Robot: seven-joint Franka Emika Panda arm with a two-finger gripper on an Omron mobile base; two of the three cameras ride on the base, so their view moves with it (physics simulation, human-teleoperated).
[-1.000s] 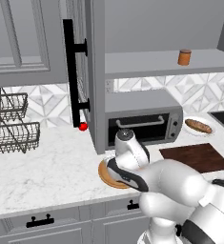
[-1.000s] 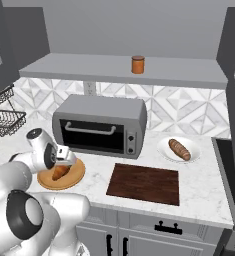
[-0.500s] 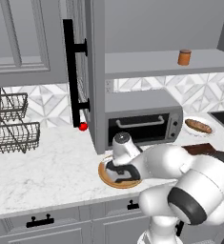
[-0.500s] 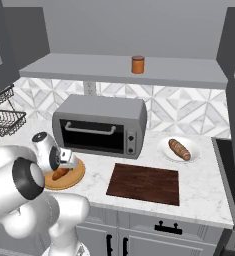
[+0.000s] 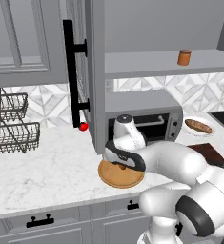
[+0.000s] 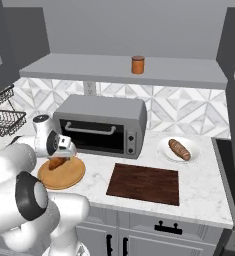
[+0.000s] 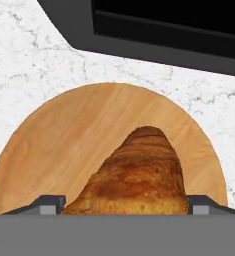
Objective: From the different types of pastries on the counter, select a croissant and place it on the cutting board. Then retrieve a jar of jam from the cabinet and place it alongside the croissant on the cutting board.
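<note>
Croissant (image 7: 134, 175) is held just above the round tan board (image 7: 64, 145) in front of the toaster oven (image 6: 101, 125), its long axis pointing away from the hand. The gripper (image 6: 59, 161) is raising it, jaws closed on it, one finger on each side of the near end. The cutting board (image 6: 145, 183) waits to its right.

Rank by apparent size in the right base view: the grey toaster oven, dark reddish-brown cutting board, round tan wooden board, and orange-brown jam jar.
1. Grey toaster oven
2. Dark reddish-brown rectangular cutting board
3. Round tan wooden board, partly hidden by the arm
4. Orange-brown jam jar, also farthest away
</note>
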